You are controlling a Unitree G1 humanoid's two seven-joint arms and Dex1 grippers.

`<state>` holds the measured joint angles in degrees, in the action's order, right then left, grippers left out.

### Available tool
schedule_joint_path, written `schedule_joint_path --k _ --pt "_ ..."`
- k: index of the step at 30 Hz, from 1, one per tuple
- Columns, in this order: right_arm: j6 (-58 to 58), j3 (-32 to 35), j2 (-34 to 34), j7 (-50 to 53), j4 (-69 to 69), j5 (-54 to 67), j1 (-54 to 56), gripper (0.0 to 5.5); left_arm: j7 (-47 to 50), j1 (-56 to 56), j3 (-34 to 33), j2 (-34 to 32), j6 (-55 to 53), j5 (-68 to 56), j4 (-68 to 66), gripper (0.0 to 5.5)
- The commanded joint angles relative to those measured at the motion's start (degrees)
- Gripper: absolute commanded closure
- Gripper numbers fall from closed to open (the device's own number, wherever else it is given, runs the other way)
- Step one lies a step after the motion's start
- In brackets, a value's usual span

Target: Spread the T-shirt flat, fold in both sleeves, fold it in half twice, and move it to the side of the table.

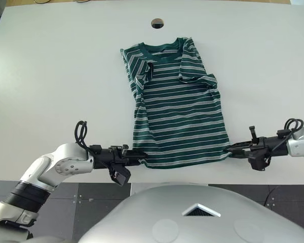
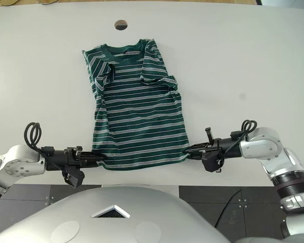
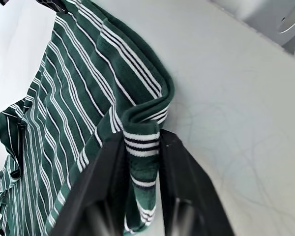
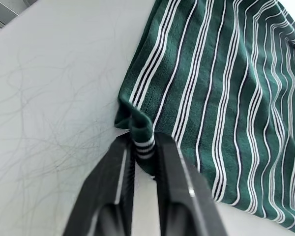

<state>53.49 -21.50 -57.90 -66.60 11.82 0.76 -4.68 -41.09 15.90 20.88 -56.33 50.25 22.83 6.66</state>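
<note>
The left tool (image 1: 141, 157) is pinching one hem corner of the T-shirt (image 1: 177, 106) by the near edge of the smooth white worktop (image 1: 50, 76), and the right tool (image 1: 233, 150) is gripping the opposite corner. The soft green knit with white stripes is lying mostly flat, with its collar toward the far edge. Both sleeves (image 1: 195, 76) are looking folded in, so I judge both half-folds and the move aside are remaining.

Head eyes overlook the table (image 1: 50, 76); wrist cameras closely face T-shirt (image 1: 180, 116) corners.
</note>
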Motion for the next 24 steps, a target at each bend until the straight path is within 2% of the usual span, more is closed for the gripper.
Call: schedule_joint_path --k 1,2,5,9,11,13,15,17,20,24 --pt "-4.46 -2.1 -0.22 -0.59 1.47 -4.28 -1.11 5.4 -2.02 1.3 2.8 -0.26 -4.0 7.68 -3.98 5.19" --pt "-4.83 -2.12 -0.26 -0.49 1.43 -4.03 -1.16 5.4 -1.84 1.26 2.88 -0.3 -4.12 7.59 -3.97 5.36" --pt "-6.27 -2.52 -0.28 -0.89 0.38 -2.33 -1.36 5.4 -1.56 0.97 3.13 -0.25 -4.14 6.52 -4.11 5.36" --pt "-11.96 -2.01 -0.47 -1.46 -3.81 3.61 -2.84 5.4 -5.33 0.36 3.92 -0.58 -9.3 -5.1 -1.87 5.36" --pt "-24.81 -1.53 -3.96 -4.81 -12.92 15.89 -5.4 5.4 -9.72 2.13 3.79 -3.03 -17.88 -13.38 2.76 5.36" --pt "-35.51 0.04 -6.66 -7.41 -19.97 24.71 -6.61 5.4 -15.78 5.31 3.0 -8.47 -30.91 -26.08 10.71 5.36" --pt "-44.96 2.94 -9.93 -9.73 -27.44 35.1 -7.73 5.4 -23.54 9.22 -0.24 -19.92 -42.02 -47.71 21.47 5.36" --pt "-49.05 5.9 -11.93 -10.37 -32.86 40.03 -9.1 5.4 -28.19 11.7 -5.07 -25.8 -45.65 -58.91 25.8 5.36" --pt "-52.27 9.78 -12.15 -10.15 -37.28 44.55 -11.2 5.4 -32.41 13.31 -12.09 -26.79 -46.15 -66.14 26.52 5.36" --pt "-56.33 13.76 -8.96 -9.34 -39.83 47.16 -11.31 5.4 -34.74 16.64 -19.93 -23.85 -47.83 -69.02 26.87 5.36"
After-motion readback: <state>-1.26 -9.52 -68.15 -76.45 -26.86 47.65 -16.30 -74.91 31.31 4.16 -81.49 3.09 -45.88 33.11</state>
